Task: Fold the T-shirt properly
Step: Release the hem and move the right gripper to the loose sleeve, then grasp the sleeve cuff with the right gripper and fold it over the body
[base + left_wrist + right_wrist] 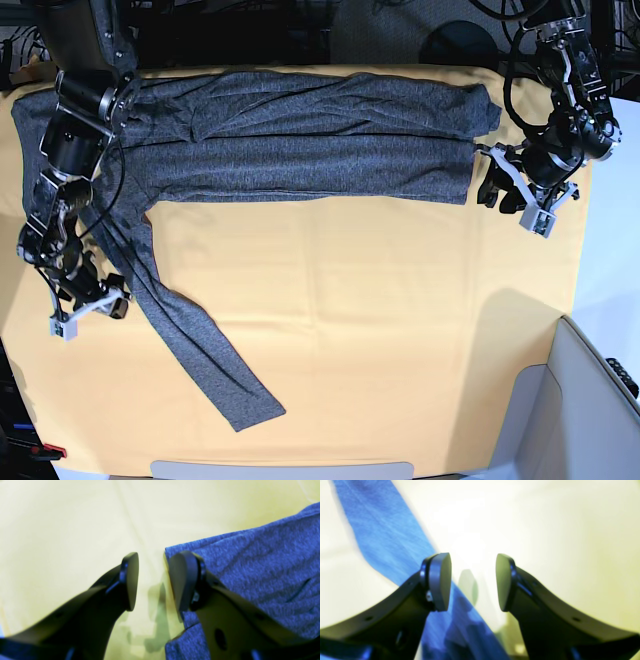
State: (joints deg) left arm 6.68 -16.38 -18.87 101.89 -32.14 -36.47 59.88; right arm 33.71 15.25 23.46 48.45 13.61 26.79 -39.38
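Observation:
The dark grey T-shirt (310, 140) lies flat across the far side of the yellow-orange table cloth (380, 300), its body folded into a long band. One long sleeve (190, 340) runs diagonally down toward the front left. My left gripper (498, 198) is open and empty at the band's right end. In the left wrist view, the left gripper (157, 580) straddles the shirt's corner (250, 567), one finger over the fabric edge. My right gripper (100, 308) is open and empty just left of the sleeve. In the right wrist view, the right gripper (472, 581) has the sleeve (382, 530) beneath one finger.
A grey-white bin wall (590, 400) stands at the front right corner. A pale strip (280, 468) lies along the table's front edge. The cloth ends at the right edge (580, 250) near my left arm.

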